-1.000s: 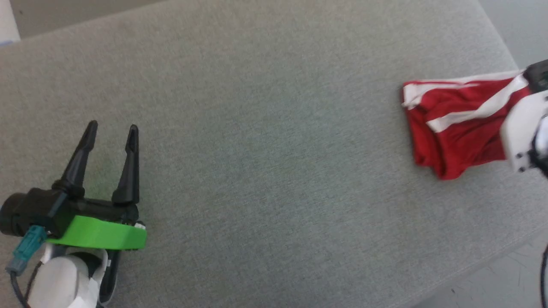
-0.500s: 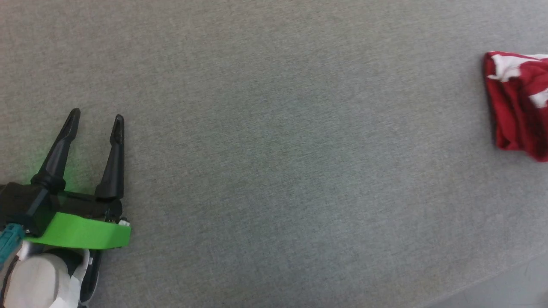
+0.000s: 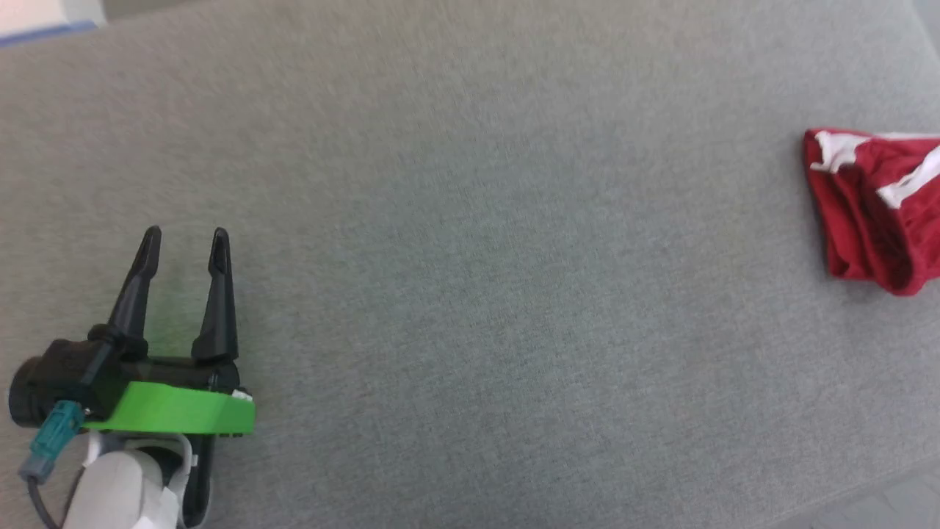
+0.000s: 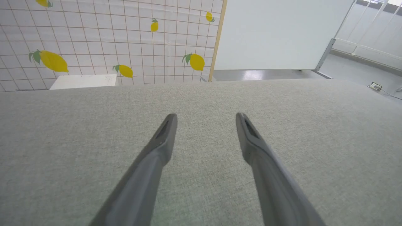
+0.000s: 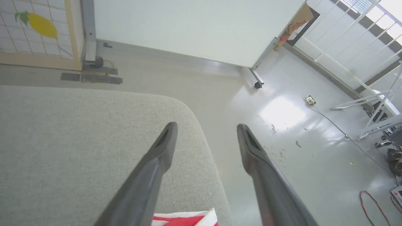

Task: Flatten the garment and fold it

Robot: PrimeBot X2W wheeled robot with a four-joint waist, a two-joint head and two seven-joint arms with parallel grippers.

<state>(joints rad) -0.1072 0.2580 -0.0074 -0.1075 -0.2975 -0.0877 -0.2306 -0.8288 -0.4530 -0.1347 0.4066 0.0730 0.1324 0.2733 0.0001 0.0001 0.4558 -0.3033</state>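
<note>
Crumpled near the right end of the grey padded table (image 3: 470,220): red garment (image 3: 874,213) with white trim. Over the table's left part: left gripper (image 3: 186,235), fingers spread, empty. Above the table's right corner: right gripper (image 5: 207,126), fingers apart, gripping nothing.

A pale grey woven-fabric worktop (image 3: 470,220) with a rounded corner is stretching across the foreground. Behind it a white gridded wall panel printed with yellow lemons (image 4: 94,40) is standing beside a plain white partition board (image 4: 276,31). Light is glaring off the glossy pale grey floor (image 5: 282,119), where a white floor socket (image 5: 310,100) is lying near white railings (image 5: 345,47).
</note>
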